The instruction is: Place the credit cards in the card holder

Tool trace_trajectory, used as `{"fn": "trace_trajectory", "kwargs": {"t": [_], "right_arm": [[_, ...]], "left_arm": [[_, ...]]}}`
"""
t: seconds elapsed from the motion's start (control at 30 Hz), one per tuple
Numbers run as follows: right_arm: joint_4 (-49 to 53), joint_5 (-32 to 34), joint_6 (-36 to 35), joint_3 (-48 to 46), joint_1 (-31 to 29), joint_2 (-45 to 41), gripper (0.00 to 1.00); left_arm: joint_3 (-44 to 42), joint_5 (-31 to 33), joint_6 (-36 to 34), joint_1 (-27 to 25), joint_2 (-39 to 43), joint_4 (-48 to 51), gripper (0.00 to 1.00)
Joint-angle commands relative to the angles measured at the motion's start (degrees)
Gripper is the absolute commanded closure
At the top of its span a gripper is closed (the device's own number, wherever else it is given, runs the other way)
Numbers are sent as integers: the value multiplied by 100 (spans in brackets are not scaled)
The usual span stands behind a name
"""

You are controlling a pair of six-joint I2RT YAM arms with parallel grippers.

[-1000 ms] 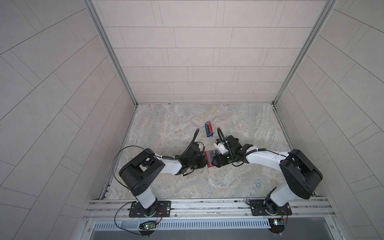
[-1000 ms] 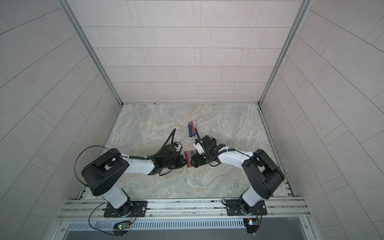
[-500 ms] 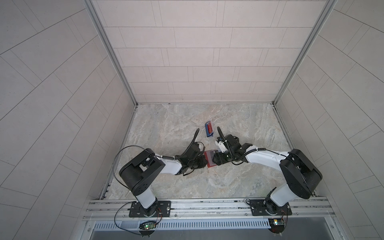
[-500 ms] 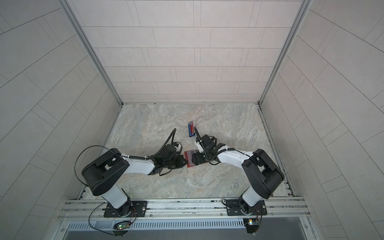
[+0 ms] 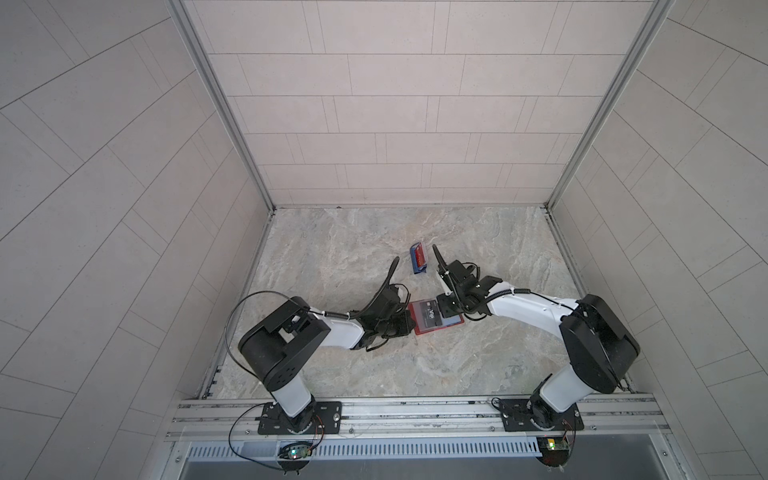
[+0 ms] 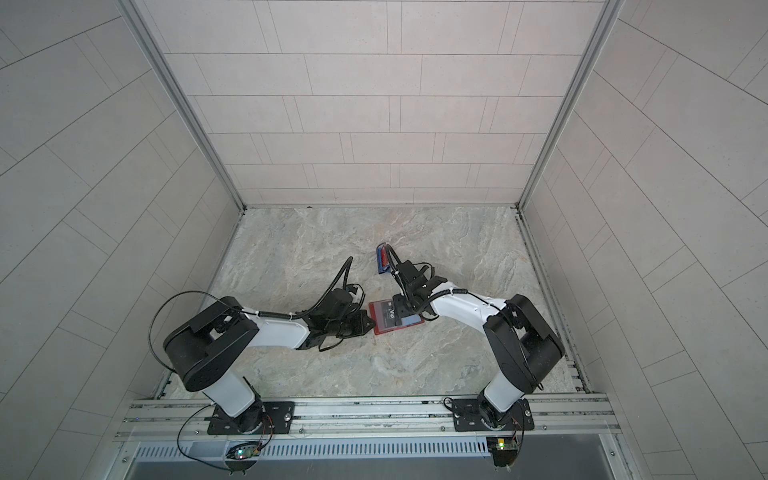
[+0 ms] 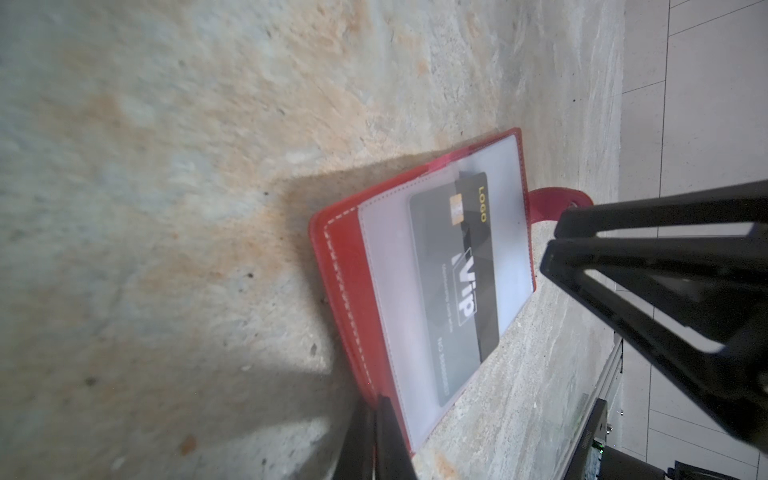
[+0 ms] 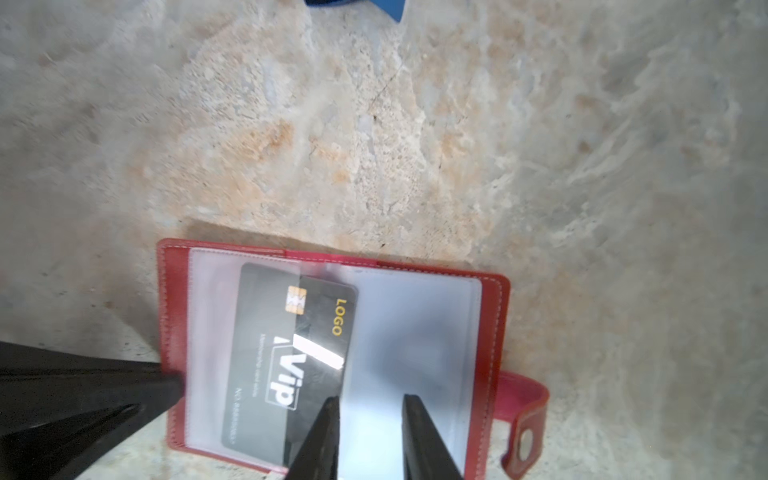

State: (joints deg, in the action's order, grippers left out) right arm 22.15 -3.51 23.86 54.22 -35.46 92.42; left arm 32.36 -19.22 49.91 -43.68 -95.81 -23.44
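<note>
Sliding the black card [image 8: 266, 353] into its see-through pocket looked like the step in hand. The red card holder [image 8: 494, 316] lay open and flat on the stone table [image 5: 374, 249], between the two arms. The black card was partly in the pocket, and one long side of it poked out bare. A pale blue pocket [image 5: 452, 321] lay on the other page, and I could see no card in it. A red card [image 5: 419, 257] stood in a small blue stand [image 5: 415, 270] farther back, well apart from the holder. The left gripper [image 7: 380, 415] had its fingers pressed together on the edge of the holder, pinning it down. The right gripper [image 8: 370, 399] hung just over the holder with a small gap between its fingers, and it seemed to pinch nothing. The next move, I think, would be a soft push on the bare edge of the black card, deeper into the pocket, while the left gripper held the holder down. Compared with a second before, the holder and the left gripper had not moved. The right gripper had shifted a little, its fingers had come closer together, and more of the black card showed.
</note>
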Motion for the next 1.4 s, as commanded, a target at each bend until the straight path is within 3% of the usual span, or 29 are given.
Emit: {"fn": "trace_trajectory", "kwargs": {"t": [0.0,0.23,0.77,1.23,1.37], "right_arm": [[376,351,-45,155,7,219,77],[360,39,-131,326,0,637,82],[-211,-1424,-180,147,-13,760,83],[-75,-473,-58,-238,136,-144,75],[-70,-583,-80,-372,357,-92,76]], "left_arm": [[-160,252,-148,-35,-228,1028,100],[-142,249,-157,-36,-231,1055,100],[41,369,-394,-28,-264,1450,100],[658,1287,-1400,66,-47,3104,100],[804,1614,-1587,83,87,3460,100]]}}
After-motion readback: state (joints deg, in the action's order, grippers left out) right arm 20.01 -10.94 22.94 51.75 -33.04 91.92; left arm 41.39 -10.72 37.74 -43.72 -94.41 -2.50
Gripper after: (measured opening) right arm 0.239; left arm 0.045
